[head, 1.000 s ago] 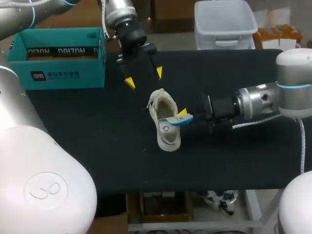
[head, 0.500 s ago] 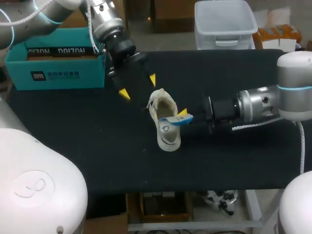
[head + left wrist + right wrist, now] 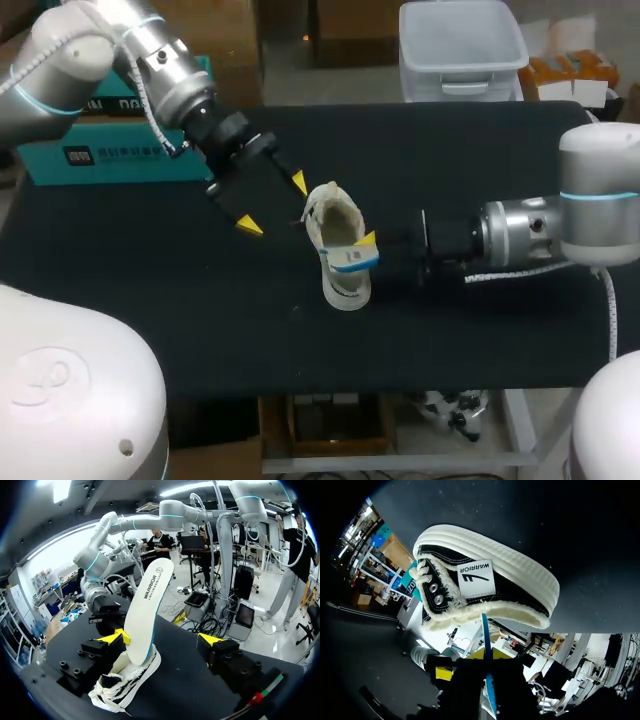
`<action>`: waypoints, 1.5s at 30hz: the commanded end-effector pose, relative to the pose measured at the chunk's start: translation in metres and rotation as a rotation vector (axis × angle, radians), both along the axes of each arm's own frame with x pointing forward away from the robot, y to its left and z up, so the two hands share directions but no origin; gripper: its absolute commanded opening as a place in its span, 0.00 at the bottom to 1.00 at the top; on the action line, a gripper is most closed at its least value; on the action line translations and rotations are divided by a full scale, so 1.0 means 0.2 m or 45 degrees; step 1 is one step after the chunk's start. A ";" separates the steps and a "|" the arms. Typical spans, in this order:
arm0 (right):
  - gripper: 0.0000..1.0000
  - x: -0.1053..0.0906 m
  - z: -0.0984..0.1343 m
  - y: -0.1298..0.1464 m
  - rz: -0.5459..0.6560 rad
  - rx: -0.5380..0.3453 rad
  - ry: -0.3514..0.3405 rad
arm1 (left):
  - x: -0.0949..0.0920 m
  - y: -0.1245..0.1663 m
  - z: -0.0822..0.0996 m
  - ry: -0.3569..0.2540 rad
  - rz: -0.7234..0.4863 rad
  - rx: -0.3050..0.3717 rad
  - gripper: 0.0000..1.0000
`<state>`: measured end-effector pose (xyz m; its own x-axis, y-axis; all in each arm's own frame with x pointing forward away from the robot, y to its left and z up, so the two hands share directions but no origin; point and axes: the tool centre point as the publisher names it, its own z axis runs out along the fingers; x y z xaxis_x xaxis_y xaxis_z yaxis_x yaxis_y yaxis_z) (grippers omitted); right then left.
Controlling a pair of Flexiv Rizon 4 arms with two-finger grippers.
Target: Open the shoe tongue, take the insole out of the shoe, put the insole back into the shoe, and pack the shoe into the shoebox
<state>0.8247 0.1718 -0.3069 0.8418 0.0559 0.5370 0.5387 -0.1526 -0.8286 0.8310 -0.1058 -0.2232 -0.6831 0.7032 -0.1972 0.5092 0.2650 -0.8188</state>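
Head view: black table [image 3: 200, 320] bears a white shoe [image 3: 345, 285], teal shoebox [image 3: 100, 155] at its far-left edge; left gripper [image 3: 272, 204] spread near the shoe, right gripper [image 3: 362, 245] pinching the insole [image 3: 352, 258].

Field notes, head view. Our left arm [image 3: 75, 55], upper left: rounded silver-grey links, a thin light-blue ring, a white coiled cable [image 3: 148, 100] along the wrist, then black. The left gripper [image 3: 272, 204] is black with yellow wedge tips; its fingers [image 3: 85, 660] are blocky and studded with black socket screws. Our right arm [image 3: 525, 232], right edge: silver barrel, blue ring, a white cord [image 3: 520, 270] beneath. Glossy white domed shells [image 3: 70, 400] fill both lower corners.
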 end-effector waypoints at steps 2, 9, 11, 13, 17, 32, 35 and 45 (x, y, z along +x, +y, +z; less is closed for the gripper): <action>0.00 -0.01 0.01 -0.01 -0.004 -0.003 0.000 | -0.03 0.00 0.00 -0.082 0.237 -0.141 1.00; 0.00 0.01 -0.02 -0.01 0.003 0.008 0.005 | -0.03 0.00 0.00 -0.082 0.237 -0.141 1.00; 0.00 0.02 -0.06 -0.02 -0.027 0.027 0.011 | -0.03 0.00 0.00 -0.082 0.237 -0.141 1.00; 0.00 0.02 -0.10 -0.02 -0.041 0.048 -0.008 | -0.02 -0.01 -0.03 -0.081 0.281 -0.142 1.00; 0.00 0.02 -0.13 -0.02 -0.088 0.029 -0.020 | -0.03 -0.03 -0.06 -0.088 0.257 -0.109 1.00; 0.00 0.06 -0.13 -0.01 -0.132 0.014 -0.105 | -0.04 -0.10 -0.21 -0.208 0.276 -0.110 1.00; 0.00 0.07 -0.13 -0.01 -0.140 0.021 -0.107 | -0.04 -0.10 -0.27 -0.209 0.289 -0.156 1.00; 0.00 0.12 -0.15 -0.01 -0.158 0.024 -0.111 | 0.00 -0.15 -0.39 -0.184 0.347 -0.262 1.00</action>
<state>0.8468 0.1689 -0.3345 0.7921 -0.0537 0.6081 0.5858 -0.2132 -0.7819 0.8288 -0.1320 -0.2921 -0.7915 0.4543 -0.4088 0.5573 0.2621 -0.7878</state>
